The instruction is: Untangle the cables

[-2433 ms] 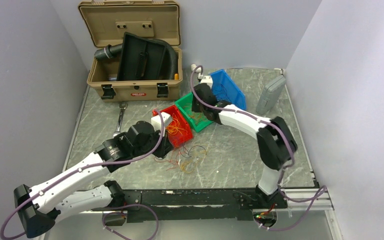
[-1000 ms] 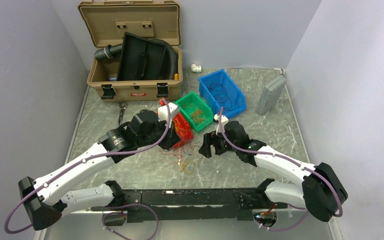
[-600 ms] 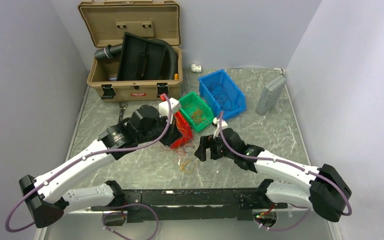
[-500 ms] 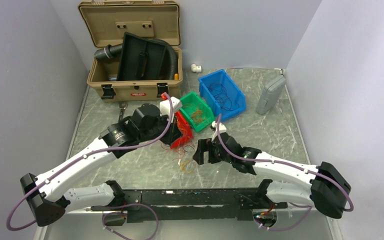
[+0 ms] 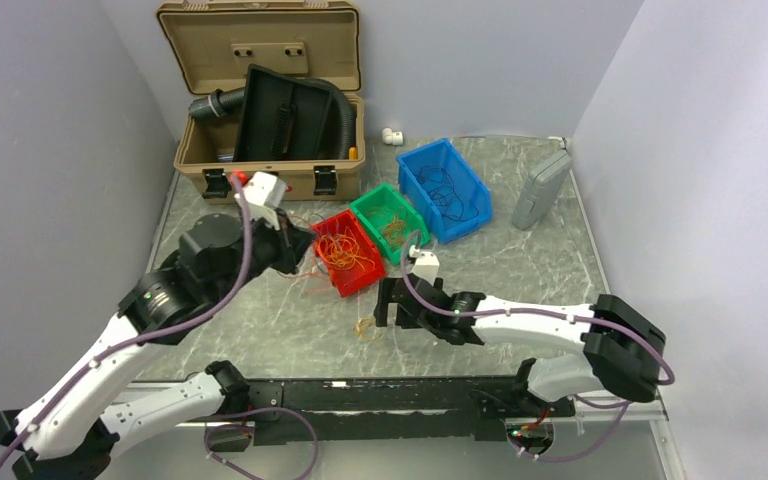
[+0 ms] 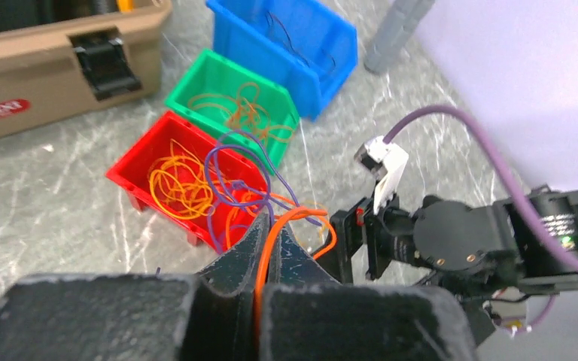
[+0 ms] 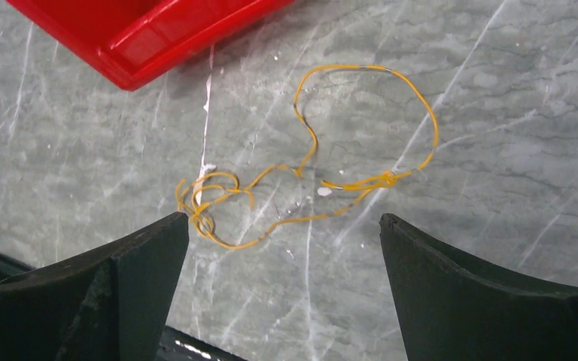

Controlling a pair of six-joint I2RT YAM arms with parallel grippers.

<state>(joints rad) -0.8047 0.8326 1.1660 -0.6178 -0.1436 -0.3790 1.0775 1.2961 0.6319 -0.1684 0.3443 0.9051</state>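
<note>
Right hand (image 7: 284,219) spread wide over loose looped thin orange cable (image 7: 357,184) on grey marbled tabletop (image 7: 497,113), apparently poised to grab it; left hand (image 6: 271,226), pressed together, pinches another orange cable (image 6: 267,256) trailing purple cables (image 6: 218,162) beside red plastic bin (image 6: 158,197), probably teasing strands apart; green bin (image 6: 284,139) and blue bin (image 6: 323,83) beyond hold more.
</note>
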